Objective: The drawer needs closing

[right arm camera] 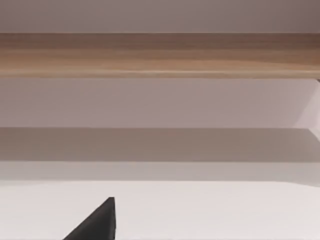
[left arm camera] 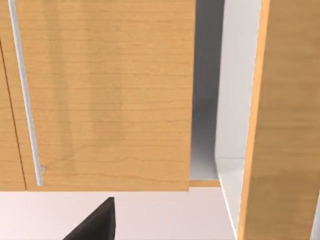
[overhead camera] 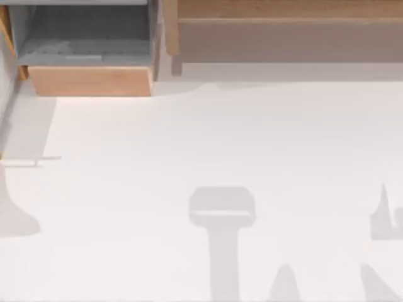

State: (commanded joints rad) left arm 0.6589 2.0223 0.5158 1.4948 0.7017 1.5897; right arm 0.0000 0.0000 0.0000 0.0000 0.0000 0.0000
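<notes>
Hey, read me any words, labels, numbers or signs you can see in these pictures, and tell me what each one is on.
None: there is no writing, number or sign to read.
The drawer, pulled open at the top view's upper left, has a plain light-wood front panel.
The wide tan wooden unit is bare wood.
The white table carries no markings.

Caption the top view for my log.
Drawer pulled open at the table's far left, beside the wide wooden unit.
</notes>
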